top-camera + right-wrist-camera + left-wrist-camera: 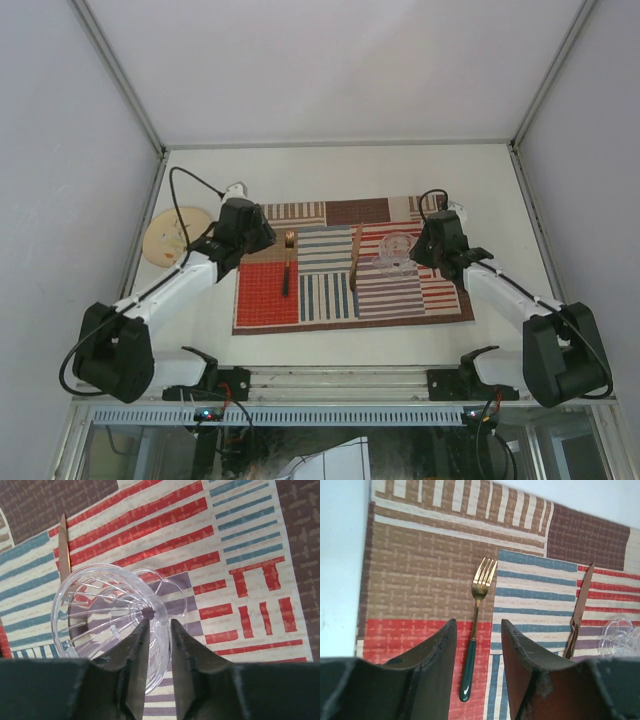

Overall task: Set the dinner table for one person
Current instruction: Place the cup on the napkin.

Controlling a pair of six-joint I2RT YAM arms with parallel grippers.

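Fork beneath part-open left end effector; right end effector clamped on glass.

The top camera is looking down from high above and behind, well back, taking in the whole table, with the left arm reaching in from the bottom left, the right arm from the bottom right, and the mat sitting mid-frame. The left wrist camera is riding low and close, peering forward between its own fingers across the mat's left half, with the fork dead ahead and the knife off right. The right wrist camera is pointing steeply down, very near, onto the glass. Both wrist views are sharing the knife and glass, and the top view is covering everything.
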